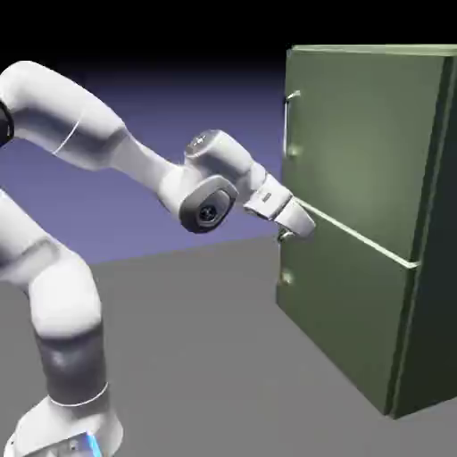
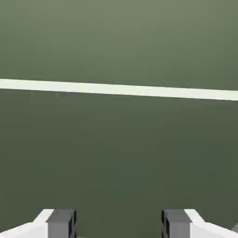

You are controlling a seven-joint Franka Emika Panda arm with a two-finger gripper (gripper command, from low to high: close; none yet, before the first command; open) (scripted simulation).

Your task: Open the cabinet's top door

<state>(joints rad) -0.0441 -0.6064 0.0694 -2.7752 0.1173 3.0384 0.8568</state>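
- Exterior view: the olive-green cabinet (image 1: 436, 312) stands at the exterior view's right, its top door (image 1: 366, 143) above a pale seam (image 1: 357, 234).
- A slim silver bar handle (image 1: 286, 125) runs upright at that door's left edge; only the exterior view shows it.
- My gripper (image 1: 302, 219) reaches to the doors near the seam; whether I touch them, I cannot tell.
- Only the hand view shows my two grey fingertips (image 2: 61, 224) separately, spread wide.

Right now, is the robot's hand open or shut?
Open: the hand has its grey tips wide apart, and nothing is held between.
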